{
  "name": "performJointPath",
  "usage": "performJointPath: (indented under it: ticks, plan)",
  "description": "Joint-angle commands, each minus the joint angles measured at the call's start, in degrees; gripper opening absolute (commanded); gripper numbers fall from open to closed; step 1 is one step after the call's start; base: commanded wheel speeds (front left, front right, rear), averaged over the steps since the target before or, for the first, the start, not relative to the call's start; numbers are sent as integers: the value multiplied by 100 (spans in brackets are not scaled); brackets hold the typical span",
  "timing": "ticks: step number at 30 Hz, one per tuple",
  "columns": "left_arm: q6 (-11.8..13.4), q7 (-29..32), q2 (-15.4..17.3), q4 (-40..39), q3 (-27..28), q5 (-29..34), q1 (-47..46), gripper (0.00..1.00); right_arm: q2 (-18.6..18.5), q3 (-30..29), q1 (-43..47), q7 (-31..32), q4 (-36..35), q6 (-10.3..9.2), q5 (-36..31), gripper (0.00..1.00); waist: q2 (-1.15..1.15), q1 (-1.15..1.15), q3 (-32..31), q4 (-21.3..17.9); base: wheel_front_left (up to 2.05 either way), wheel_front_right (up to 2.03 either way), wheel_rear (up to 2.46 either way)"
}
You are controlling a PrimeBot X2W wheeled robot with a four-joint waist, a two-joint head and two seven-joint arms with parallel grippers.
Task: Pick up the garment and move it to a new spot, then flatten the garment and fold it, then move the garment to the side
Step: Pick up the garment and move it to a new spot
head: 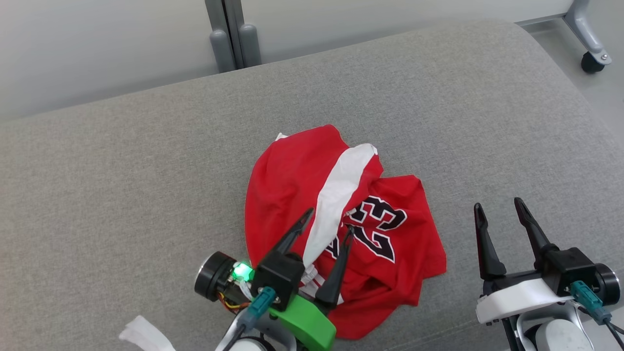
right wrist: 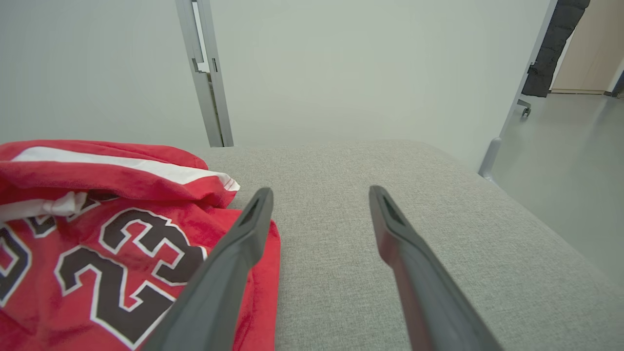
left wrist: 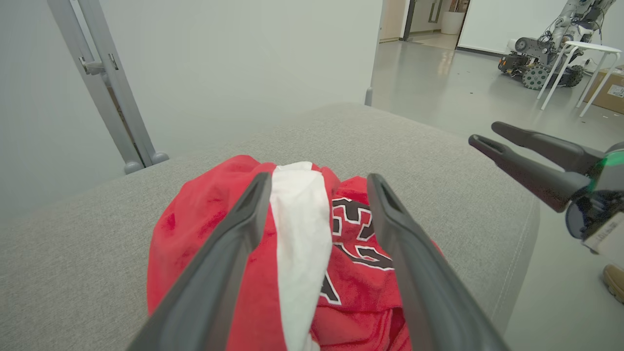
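1. The garment (head: 282,195) lies bunched in a heap on the grey cushion (head: 122,170), around the middle and toward the near edge. It has yet to be picked up and moved to a new spot, so treat that as your step.
2. Your left gripper (head: 330,220) hangs over the heap, fingers spread, with nothing between them. The right gripper (head: 497,203) is likewise released, over bare cushion just right of the cloth.
3. Pinch the top of the heap. The white stripe (head: 341,190) is folded across the number print (head: 378,226), so grab it there.
4. Close the left gripper on the cloth where it is and keep the right gripper still.
5. Take one layer if you can, then lift the cloth with the left gripper alone and carry it left.
6. Move it toward the left side, where there is plenty of bare cushion.
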Motion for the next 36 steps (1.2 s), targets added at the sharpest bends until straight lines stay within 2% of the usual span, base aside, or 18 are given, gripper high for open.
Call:
performJointPath:
  ticks: [1, 9, 10, 11, 12, 17, 22, 27, 30, 36]
  plan:
    - [33, 84, 49, 60, -60, 85, -28, 100, -3, 29, -66, -18, -22, -8, 13, 100, 0, 0, 37, -42, 0, 0, 0]
    - [181, 310, 141, 776, -208, 492, -333, 100, -4, 33, -119, -18, -12, -8, 134, 100, 0, 0, 165, -251, 0, 0, 0]
    - [188, 302, 151, 848, -195, 500, -345, 83, -4, 20, -115, -18, -8, -8, 182, 100, 0, 0, 179, -270, 0, 0, 0]
    - [182, 288, 160, 904, -187, 491, -361, 29, -4, 13, -115, -18, -9, -8, 199, 100, 0, 0, 191, -282, 0, 0, 0]
    - [155, 273, 172, 937, -186, 477, -377, 0, -3, 18, -116, -18, -10, -8, 209, 100, 0, 0, 200, -291, 0, 0, 0]
    - [238, 103, 197, 757, 16, 379, -460, 0, -3, -16, -102, -18, -4, -8, 253, 100, 0, 0, 237, -295, 0, 0, 0]
    - [380, 74, 174, 20, 405, 60, -460, 0, -4, -49, -59, -18, 10, -8, 255, 100, 0, 0, 223, -211, 0, 0, 0]
    - [593, 95, 395, -724, 1033, -232, -567, 0, -4, -117, 11, -18, 3, -8, 237, 100, 0, 0, 141, -74, 0, 0, 0]
    - [757, 218, 751, -1070, 1584, -366, -602, 0, -3, -161, 73, -19, -10, -8, 191, 100, 0, 0, 71, 54, 0, 0, 0]
    - [1087, 492, 1852, -1386, 2898, -577, -397, 0, -6, -237, 173, -19, -43, -8, 173, 100, 0, 0, -23, 270, 0, 0, 0]
